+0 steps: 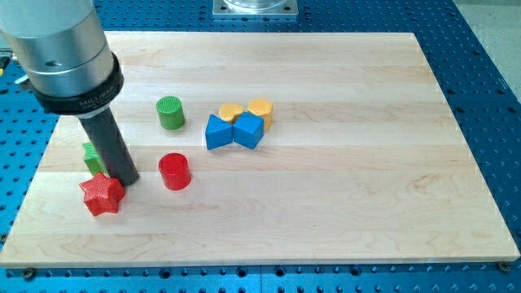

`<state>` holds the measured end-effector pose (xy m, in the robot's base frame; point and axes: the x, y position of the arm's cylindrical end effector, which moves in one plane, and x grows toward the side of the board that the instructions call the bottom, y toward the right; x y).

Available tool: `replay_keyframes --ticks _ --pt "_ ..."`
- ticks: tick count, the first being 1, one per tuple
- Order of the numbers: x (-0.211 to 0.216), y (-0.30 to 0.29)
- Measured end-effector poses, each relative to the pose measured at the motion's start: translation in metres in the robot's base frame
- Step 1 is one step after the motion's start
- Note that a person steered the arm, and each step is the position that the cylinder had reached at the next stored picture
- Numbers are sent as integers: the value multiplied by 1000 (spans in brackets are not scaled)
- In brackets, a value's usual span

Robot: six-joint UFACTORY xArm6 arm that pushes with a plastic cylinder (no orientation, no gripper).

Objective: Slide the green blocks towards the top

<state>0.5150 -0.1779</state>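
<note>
The rod was seen standing near the left edge of the wooden board, and my tip was set on the surface just right of a green block, which was half hidden behind the rod so its shape could not be made out. The red star lay just near of that block and beside the tip, close enough that contact could not be ruled out. Nothing was held by the tool; it is a plain rod with no jaws, and it only pushes.

The placement was judged awkward for the task: from the block's right side, a push would send it left rather than toward the far edge. A position on its near side was thought necessary, but that spot was crowded by the red star.

The green cylinder stood farther up the board, well apart from the tip, with open wood beyond it.

Counted: two green blocks, two red (the star and a red cylinder), two blue blocks side by side, and two yellow blocks touching them on the far side. Eight in all.
</note>
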Motion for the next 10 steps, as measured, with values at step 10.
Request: replay_keyframes --ticks 10 --pt "-86 85"
